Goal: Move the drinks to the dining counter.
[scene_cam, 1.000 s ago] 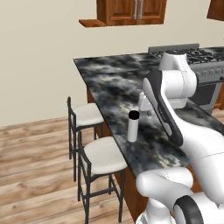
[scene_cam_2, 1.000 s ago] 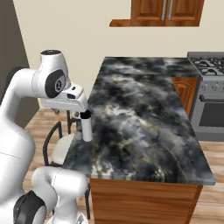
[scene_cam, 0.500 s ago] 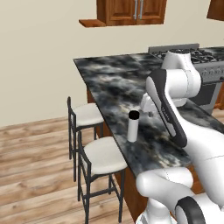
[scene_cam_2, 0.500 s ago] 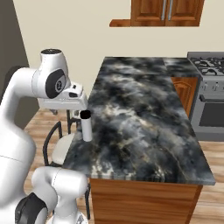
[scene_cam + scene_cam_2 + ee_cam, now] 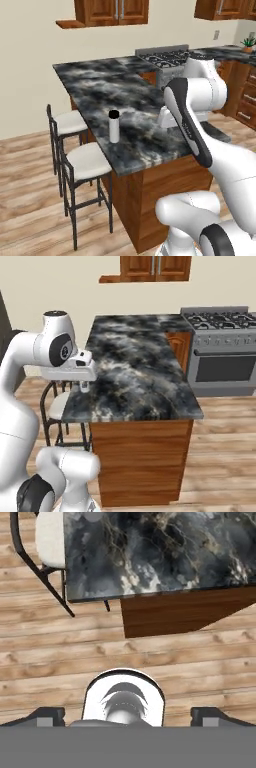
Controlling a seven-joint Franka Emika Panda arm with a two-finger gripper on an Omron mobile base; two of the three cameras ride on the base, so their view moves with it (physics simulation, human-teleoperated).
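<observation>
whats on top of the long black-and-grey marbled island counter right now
One slim white bottle with a black cap stands upright on the marbled counter near the stool-side edge. The white arm covers part of the top.

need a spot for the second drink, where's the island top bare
Nearly all of the counter is bare: the far half toward the wall, and the side toward the stove. The bottle stands alone near the stools' edge.

One bottle (image 5: 114, 126) is counted, standing on the single marbled tabletop (image 5: 135, 95). Two stools (image 5: 86, 161) are counted beside that tabletop. One stove (image 5: 220, 351) is seen behind the tabletop, and one potted plant (image 5: 247, 45) further behind it.
</observation>
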